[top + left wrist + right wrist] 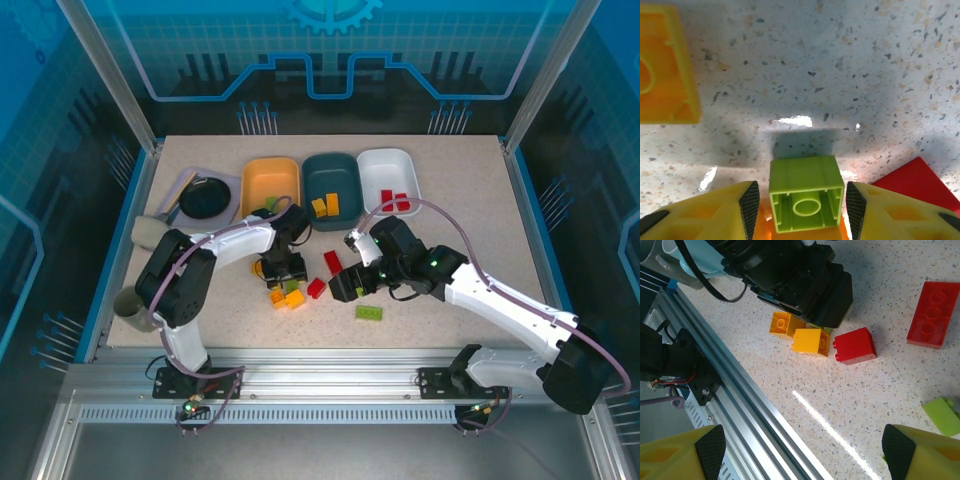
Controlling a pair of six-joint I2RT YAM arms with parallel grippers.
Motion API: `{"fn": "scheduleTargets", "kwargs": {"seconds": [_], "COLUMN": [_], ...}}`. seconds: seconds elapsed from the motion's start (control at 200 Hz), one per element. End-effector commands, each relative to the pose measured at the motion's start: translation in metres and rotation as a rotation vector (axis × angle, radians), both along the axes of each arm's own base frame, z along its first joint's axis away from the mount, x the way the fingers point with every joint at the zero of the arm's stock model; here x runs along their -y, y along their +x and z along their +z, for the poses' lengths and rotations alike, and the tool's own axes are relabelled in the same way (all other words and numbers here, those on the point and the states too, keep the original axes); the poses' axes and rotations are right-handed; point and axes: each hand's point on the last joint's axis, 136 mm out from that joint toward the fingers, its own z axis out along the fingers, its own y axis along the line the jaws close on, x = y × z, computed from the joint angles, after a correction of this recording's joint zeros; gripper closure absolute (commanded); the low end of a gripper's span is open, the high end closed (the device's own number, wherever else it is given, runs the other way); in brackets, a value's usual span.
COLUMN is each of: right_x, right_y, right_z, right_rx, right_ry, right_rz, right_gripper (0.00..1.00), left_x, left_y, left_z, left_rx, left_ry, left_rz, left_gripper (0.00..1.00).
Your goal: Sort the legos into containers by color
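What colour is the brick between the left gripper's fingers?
The brick is lime green; the left wrist view shows it best.

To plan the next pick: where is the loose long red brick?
Top view: the long red brick lies centrally, in front of the teal tub.

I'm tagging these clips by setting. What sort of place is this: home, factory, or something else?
Most likely a robot lab's test cell, not a home: the left arm and right arm are bolted to an aluminium rail, and blue printed panels wall in the speckled tabletop.
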Motion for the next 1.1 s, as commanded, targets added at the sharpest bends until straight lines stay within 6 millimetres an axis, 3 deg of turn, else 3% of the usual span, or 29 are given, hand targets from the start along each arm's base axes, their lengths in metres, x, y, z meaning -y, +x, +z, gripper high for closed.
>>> {"fn": "scheduleTargets", "kwargs": {"seconds": [0.0,0.11,0.24,0.465,0.605,0.745,0.87,1.095], "right_x": [-0.002,-0.003,-0.005,-0.01,-0.008,-0.007,-0.015,-0.03], "right_y": [-0.002,-0.001,0.0,0.022,0.053,0.085,0.111,0.15], "right_z": [-0.002,0.001,0.008,0.058,0.089,0.104,0.107,0.105], "right_rx": [0.0,0.006,0.011,0.09,0.224,0.287,0.249,0.173], "right_ry": [-0.006,-0.002,0.024,0.214,0.305,0.339,0.36,0.355], "right_rz": [0.007,0.007,0.002,-0.074,-0.184,-0.285,-0.337,-0.39], "right_gripper": [0.16,0.16,0.17,0.16,0.12,0.05,0.0,0.0], "left_x": [0.009,0.008,0.004,-0.001,-0.018,-0.043,-0.06,-0.072], "left_y": [-0.001,0.0,0.007,0.037,0.074,0.118,0.16,0.229], "left_z": [-0.008,-0.01,0.0,0.052,0.091,0.11,0.118,0.104], "left_rx": [-0.016,-0.014,0.027,0.143,0.228,0.282,0.336,0.376], "left_ry": [0.007,0.02,0.035,0.027,-0.019,-0.047,-0.062,-0.08], "left_rz": [-0.007,-0.008,-0.014,-0.002,0.065,0.137,0.181,0.231], "left_gripper": [0.52,0.63,0.68,0.69,0.69,0.69,0.69,0.67]}}
